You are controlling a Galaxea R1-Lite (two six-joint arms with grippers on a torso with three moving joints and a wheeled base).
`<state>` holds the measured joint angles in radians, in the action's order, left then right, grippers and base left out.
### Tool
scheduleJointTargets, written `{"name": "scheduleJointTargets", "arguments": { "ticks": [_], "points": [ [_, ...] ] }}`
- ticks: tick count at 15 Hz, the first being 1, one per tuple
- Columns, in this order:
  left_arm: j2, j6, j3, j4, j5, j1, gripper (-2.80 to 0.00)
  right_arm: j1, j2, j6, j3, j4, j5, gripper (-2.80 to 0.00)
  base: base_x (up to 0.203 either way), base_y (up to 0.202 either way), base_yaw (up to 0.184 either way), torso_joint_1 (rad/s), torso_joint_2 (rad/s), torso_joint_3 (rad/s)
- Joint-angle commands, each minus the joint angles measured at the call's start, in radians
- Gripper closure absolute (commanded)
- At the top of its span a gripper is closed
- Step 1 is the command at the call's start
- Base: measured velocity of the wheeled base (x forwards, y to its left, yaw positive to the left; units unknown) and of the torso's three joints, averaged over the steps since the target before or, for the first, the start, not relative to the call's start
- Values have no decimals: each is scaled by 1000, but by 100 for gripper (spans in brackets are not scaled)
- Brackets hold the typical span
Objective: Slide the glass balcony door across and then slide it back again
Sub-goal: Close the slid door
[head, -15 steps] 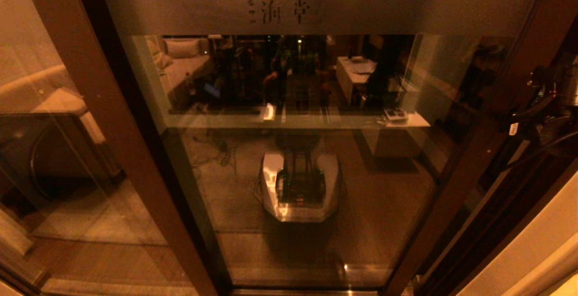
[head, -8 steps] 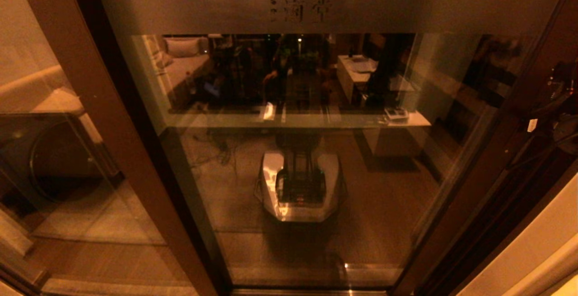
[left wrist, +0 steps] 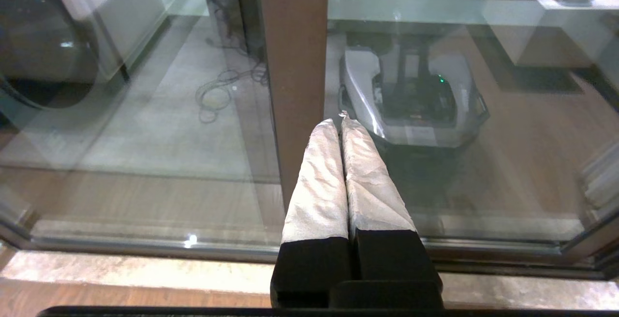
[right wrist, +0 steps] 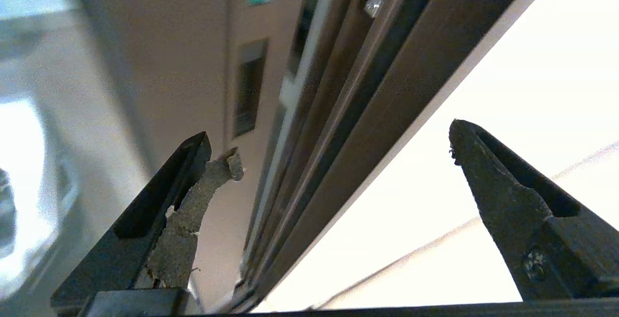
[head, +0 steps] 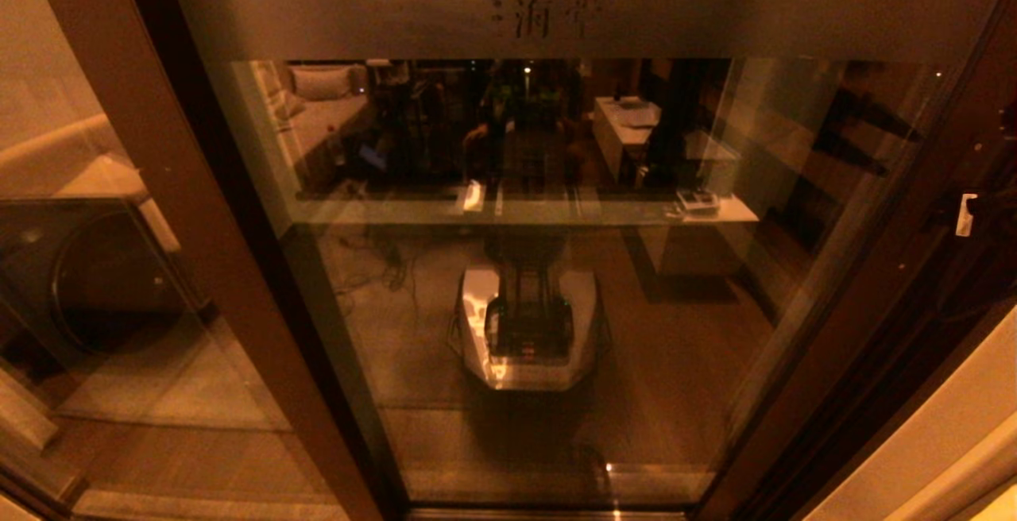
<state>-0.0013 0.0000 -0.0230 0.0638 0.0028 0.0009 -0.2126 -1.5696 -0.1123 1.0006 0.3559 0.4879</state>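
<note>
Dim amber room fronts the glass balcony door [head: 556, 267], whose right frame edge stands near the pale wall [head: 937, 457]. Right end effector [right wrist: 338, 148] gapes beside that frame; left end effector [left wrist: 342, 123], pressed together, hangs low.

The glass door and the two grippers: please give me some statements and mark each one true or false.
1. The glass door has a frosted band with two characters near its top. True.
2. The left gripper is wide open. False: its fingers are pressed together.
3. The right gripper is open, with the door's frame edge seen between its fingers. True.
4. The left gripper holds the door frame. False: it holds nothing.
5. A robot's base is reflected in the glass. True.
</note>
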Motion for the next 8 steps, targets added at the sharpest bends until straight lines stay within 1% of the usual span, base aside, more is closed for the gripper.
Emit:
{"name": "scheduleJointTargets", "arguments": {
  "ticks": [1,3,4,5,8],
  "points": [
    [0,0,0,1,0,1,0,-27,53,-1,-6,-13,-25,-280,0,0,0,0,0,0],
    [0,0,0,1,0,1,0,-56,56,-2,-6,-30,-70,-280,0,0,0,0,0,0],
    [0,0,0,1,0,1,0,-65,57,-1,-7,-41,-87,-10,0,0,0,0,0,0],
    [0,0,0,1,0,1,0,-76,60,3,-3,-46,-114,0,0,0,0,0,0,0],
    [0,0,0,1,0,1,0,-98,15,26,-2,-45,-174,0,0,0,0,0,0,0]
  ]
}}
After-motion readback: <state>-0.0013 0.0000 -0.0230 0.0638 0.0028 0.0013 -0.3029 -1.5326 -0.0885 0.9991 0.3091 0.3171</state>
